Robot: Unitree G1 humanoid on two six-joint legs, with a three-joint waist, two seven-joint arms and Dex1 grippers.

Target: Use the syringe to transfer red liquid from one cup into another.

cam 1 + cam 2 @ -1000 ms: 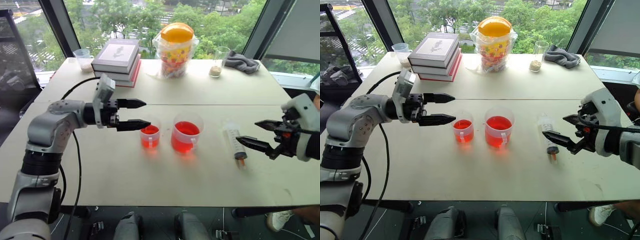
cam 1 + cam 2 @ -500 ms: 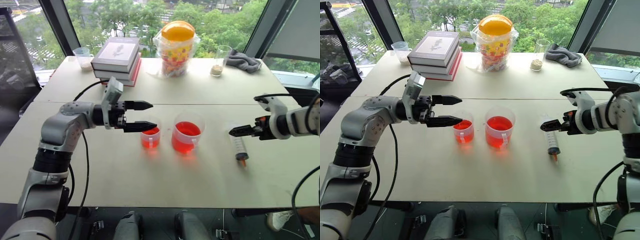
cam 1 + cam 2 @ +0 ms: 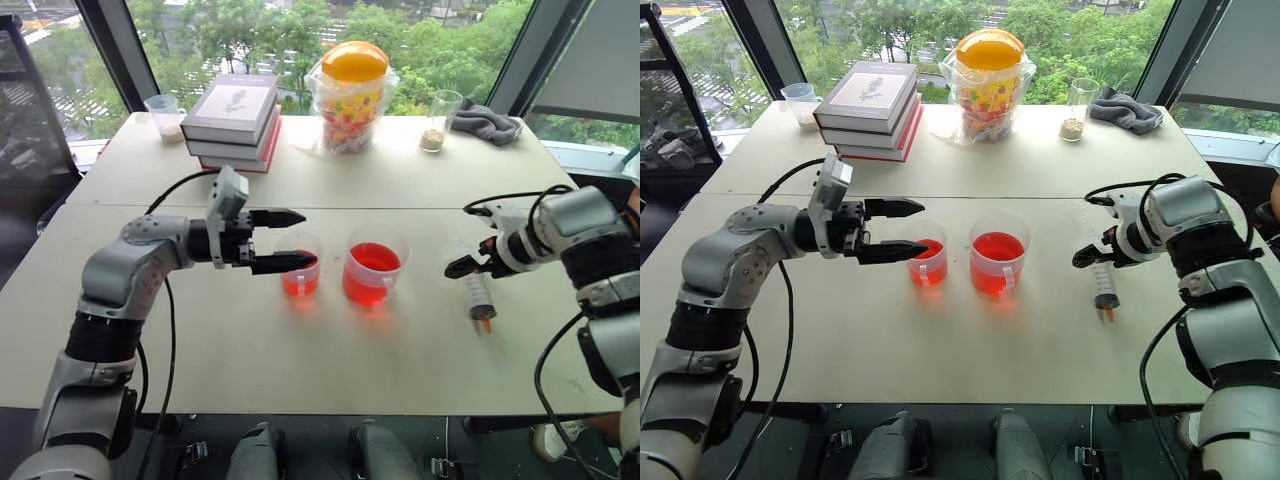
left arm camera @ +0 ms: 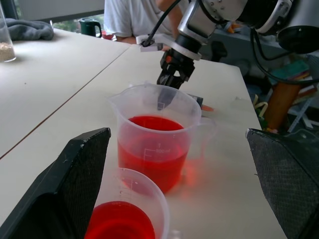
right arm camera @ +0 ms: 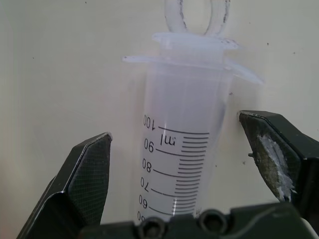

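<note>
The right gripper is held wide open over the syringe, the barrel between its fingers but not yet gripped. The pick-up is judged in hand; lowering and closing are called for next. The syringe lies flat on the tabletop, at three o'clock from the wider cup, its long axis twelve-to-six, tip toward six. The left gripper is spread open at the narrower cup, holding nothing.

A pale table carries everything. Near its middle stand the narrower cup and, just beside it, the wider cup, both holding red liquid. The syringe lies flat to their right. Along the far edge sit a small cup, stacked books, a bagged jar, a glass and a grey cloth.
</note>
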